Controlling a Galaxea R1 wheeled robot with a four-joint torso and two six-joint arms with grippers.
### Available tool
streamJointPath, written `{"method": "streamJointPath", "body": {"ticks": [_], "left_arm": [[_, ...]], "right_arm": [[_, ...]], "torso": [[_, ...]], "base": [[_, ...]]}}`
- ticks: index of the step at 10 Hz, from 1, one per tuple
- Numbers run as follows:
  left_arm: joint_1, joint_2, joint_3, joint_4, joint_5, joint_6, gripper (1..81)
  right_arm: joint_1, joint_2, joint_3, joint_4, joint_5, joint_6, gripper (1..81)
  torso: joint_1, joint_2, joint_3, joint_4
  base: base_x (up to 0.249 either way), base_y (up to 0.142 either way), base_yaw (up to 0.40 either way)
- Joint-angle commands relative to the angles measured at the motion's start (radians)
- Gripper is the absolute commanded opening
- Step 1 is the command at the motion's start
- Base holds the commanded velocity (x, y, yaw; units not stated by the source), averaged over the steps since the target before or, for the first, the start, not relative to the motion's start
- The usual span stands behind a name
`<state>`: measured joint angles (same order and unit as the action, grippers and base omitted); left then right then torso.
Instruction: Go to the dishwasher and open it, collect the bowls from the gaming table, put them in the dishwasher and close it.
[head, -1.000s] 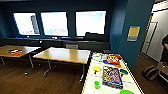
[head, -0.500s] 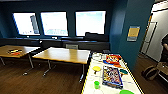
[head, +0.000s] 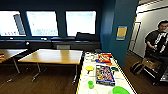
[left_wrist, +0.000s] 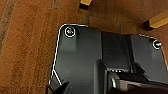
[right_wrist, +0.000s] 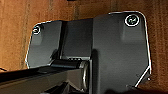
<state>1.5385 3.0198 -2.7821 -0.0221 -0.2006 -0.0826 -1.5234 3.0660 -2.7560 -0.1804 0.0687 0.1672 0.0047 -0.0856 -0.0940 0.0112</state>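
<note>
Two bowls (head: 89, 68) (head: 120, 90) sit on the counter (head: 83, 82) beside game boxes (head: 104, 74); I cannot tell how the fingers stand.

The gaming table (head: 82, 82) fills the frame's lower right, carrying two bowls (head: 121, 90) and game boxes (head: 104, 74). A wooden table (head: 53, 56) stands left of it; a person (head: 156, 42) stands far right.

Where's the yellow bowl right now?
In the head view, the yellow bowl sits on the gaming table, left of the board-game box and beyond the small green cup.
</note>
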Motion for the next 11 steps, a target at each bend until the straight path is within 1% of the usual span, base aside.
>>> {"method": "streamJointPath", "body": {"ticks": [1, 5, 7, 8, 10, 11], "left_arm": [[-0.039, 0.001, -0.002, 0.001, 0.046, -0.002, 81.1], [-0.039, 0.007, -0.002, 0.005, 0.047, 0.0, 81.1], [-0.034, -0.022, 0.022, 0.01, 0.047, 0.001, 81.1], [-0.033, -0.063, 0.088, 0.011, 0.044, 0.003, 81.1], [-0.031, -0.18, 0.279, 0.011, 0.04, 0.003, 81.1], [-0.031, -0.24, 0.364, 0.011, 0.038, 0.004, 81.1]], "right_arm": [[0.053, 0.0, 0.001, -0.004, -0.044, -0.002, 81.1], [0.053, -0.004, 0.001, -0.001, -0.044, 0.006, 81.1], [0.047, -0.026, 0.028, 0.006, -0.037, 0.008, 81.1], [0.044, -0.063, 0.088, 0.007, -0.035, 0.008, 81.1], [0.038, -0.191, 0.289, 0.007, -0.033, 0.009, 81.1], [0.038, -0.272, 0.414, 0.009, -0.024, 0.011, 81.1]], "torso": [[0.0, 0.0, 0.0, 0.0], [0.0, 0.0, 0.0, 0.0], [0.0, 0.0, 0.0, 0.0], [0.0, 0.0, 0.0, 0.0], [0.0, 0.0, 0.0, 0.0], [0.0, 0.0, 0.0, 0.0]], "base": [[0.0, -0.1, 0.0], [0.0, 0.0, 0.0], [0.0, 0.0, 0.0], [0.0, 0.0, 0.0], [0.0, 0.0, 0.0], [0.0, 0.0, 0.0]]}}
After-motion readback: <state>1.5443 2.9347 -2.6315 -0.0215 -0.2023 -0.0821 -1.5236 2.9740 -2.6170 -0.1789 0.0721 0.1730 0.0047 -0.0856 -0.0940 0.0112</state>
